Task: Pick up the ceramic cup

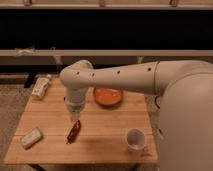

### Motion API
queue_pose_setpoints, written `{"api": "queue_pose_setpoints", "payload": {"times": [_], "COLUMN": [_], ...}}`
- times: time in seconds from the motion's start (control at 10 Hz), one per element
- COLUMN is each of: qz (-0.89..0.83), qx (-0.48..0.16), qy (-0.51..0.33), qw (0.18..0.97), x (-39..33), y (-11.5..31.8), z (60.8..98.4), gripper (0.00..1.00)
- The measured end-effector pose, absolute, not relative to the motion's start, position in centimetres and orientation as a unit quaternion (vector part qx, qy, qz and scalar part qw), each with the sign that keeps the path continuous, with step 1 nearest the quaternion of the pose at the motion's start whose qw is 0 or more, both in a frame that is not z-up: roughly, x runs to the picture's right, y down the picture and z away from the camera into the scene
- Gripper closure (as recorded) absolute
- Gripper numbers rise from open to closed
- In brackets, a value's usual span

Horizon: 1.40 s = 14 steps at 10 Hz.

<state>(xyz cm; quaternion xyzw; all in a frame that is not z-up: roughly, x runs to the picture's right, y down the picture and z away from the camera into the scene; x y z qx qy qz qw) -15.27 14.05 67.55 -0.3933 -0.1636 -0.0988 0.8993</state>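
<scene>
The ceramic cup (pixel 134 139) is small, white and round with a darker inside. It stands upright near the front right corner of the wooden table (pixel 100 142). The wider, shallow orange bowl (pixel 108 96) sits at the back middle of the table. My white arm reaches from the right across the table, and its wrist bends down over the left middle. My gripper (pixel 75 116) hangs there, well to the left of the cup and front-left of the bowl, just above a red packet.
A red snack packet (pixel 73 132) lies just below the gripper. A pale wrapped bar (pixel 31 137) lies at the front left. A white bottle (pixel 40 87) sits at the back left corner. Dark shelving runs behind the table.
</scene>
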Motion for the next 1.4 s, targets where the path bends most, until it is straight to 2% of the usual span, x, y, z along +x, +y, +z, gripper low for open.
{"api": "queue_pose_setpoints", "payload": {"times": [0.4, 0.5, 0.9, 1.2, 1.4], "qz": [-0.083, -0.076, -0.028, 0.015, 0.035], "qx": [-0.371, -0.364, -0.35, -0.352, -0.355], "qy": [-0.137, -0.124, -0.08, -0.055, -0.042], "qw": [0.915, 0.92, 0.933, 0.934, 0.933], "x": [-12.7, -11.3, -4.4, 2.1, 5.8], "y": [12.4, 12.1, 11.9, 13.4, 14.4], "z": [66.2, 65.6, 63.8, 62.9, 62.3], "gripper": [1.0, 0.97, 0.57, 0.25, 0.2]}}
